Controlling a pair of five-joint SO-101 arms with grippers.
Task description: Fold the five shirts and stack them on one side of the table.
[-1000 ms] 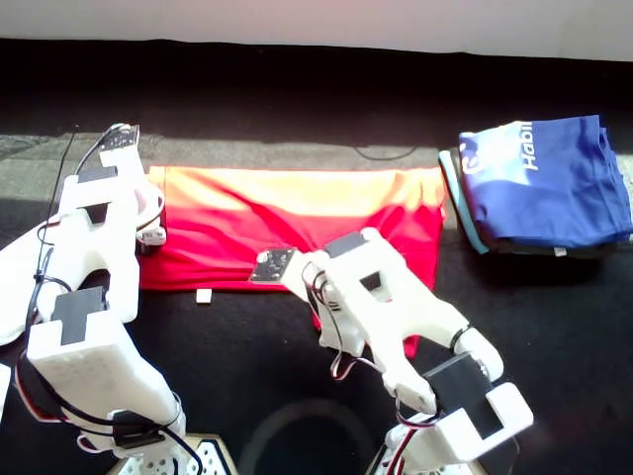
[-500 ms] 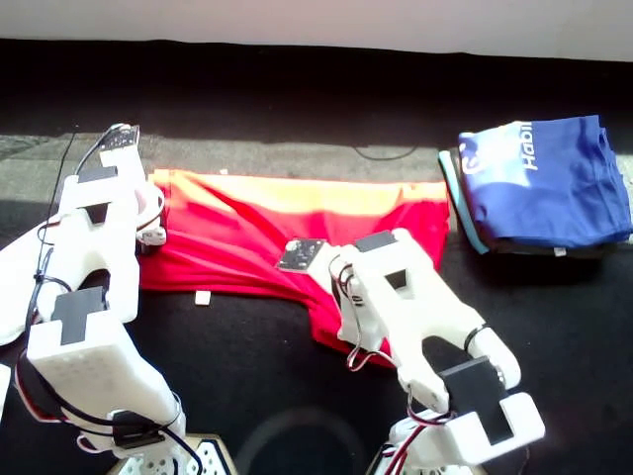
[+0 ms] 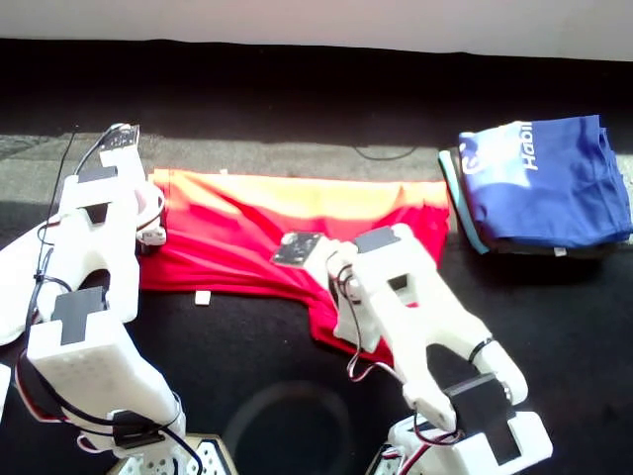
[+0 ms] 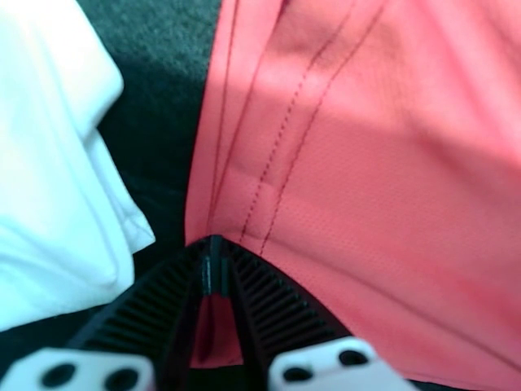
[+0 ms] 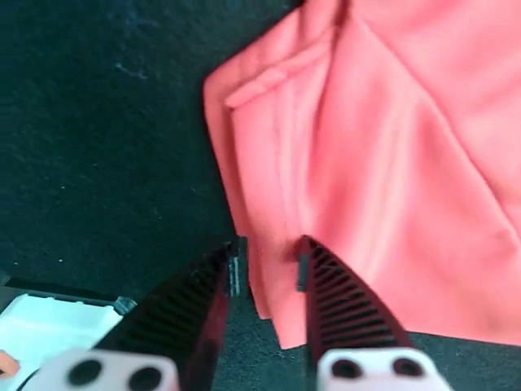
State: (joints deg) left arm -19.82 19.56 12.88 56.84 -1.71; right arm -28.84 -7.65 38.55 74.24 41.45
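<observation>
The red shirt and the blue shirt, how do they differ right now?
The red shirt lies spread and rumpled mid-table, pinched by the left gripper; the blue shirt sits neatly folded atop a stack at the table's side, untouched. Both are on the dark table.

Black table (image 3: 237,346) under left tool (image 4: 213,265) and right tool (image 5: 267,261); sunlit grey band (image 3: 297,153) across table beyond both; pale wall (image 3: 297,20) farther behind; dark strip (image 3: 297,79) between band and wall

Black table (image 3: 247,109): red shirt (image 3: 247,223) spread centre, folded stack (image 3: 544,183) right side, white cloth (image 4: 49,163) left edge.
</observation>
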